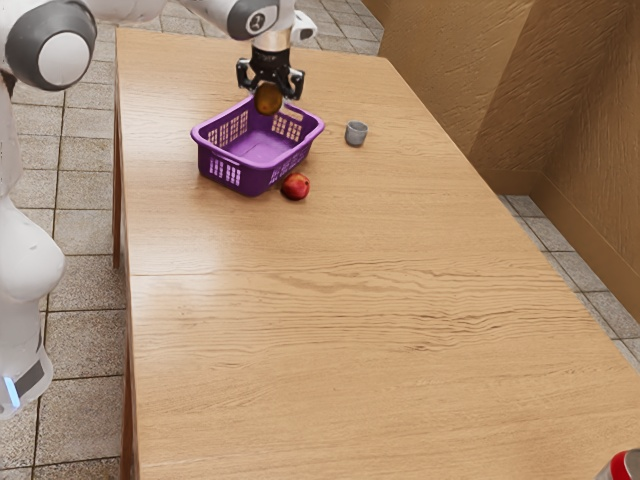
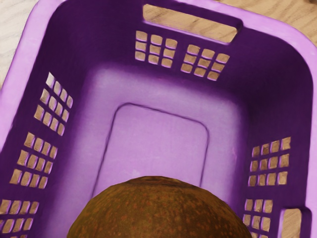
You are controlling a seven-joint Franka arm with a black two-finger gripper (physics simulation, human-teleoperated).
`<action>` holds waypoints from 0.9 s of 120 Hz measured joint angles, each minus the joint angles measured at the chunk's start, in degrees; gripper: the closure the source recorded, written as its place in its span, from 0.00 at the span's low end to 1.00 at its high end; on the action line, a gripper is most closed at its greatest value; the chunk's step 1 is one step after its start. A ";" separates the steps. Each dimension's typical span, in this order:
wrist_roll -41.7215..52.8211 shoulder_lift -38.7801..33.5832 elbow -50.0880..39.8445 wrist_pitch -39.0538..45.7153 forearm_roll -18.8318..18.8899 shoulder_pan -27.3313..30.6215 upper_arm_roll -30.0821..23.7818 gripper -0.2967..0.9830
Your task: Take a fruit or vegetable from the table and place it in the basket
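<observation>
"Red-and-grey can (image 1: 626, 468) — part of it visible at your exterior view's lower right corner, well apart from the basket (image 1: 205, 150). Which state do you read at the gripper (image 1: 268, 92)?"

"Grasping. You have its two fingers closed on the brown fruit (image 1: 268, 99), one on each side, with the hand pointing down."

"Specify the location of the fruit for your operator's log."

"Held aloft, over the basket's opening. In your exterior view it overlaps the far part of the rim; in your wrist view, you see the purple floor of the basket beyond it. You have not released it."

"List the adjacent items on your table (image 1: 350, 330)."

"Two. Your red fruit (image 1: 296, 187) rests just beside the basket, outside its wall. Your small grey cup (image 1: 356, 134) stands upright near the basket — apart from it, toward the exterior view's right."
</observation>
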 joint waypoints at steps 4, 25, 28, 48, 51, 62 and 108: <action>0.54 1.55 1.43 -0.06 0.02 0.50 0.07 0.57; 3.02 8.57 8.37 -0.17 0.35 0.21 0.02 0.57; 3.36 9.25 9.08 -0.17 0.37 -0.58 -0.01 0.58; 5.32 10.63 10.23 -0.10 0.16 -1.81 0.04 0.57; 5.57 10.72 10.25 -0.09 0.08 -1.68 0.07 0.57; 6.59 11.13 10.06 -0.06 -1.73 -1.47 0.20 0.41; -12.44 3.57 17.81 -7.91 -9.22 -26.72 -0.18 0.24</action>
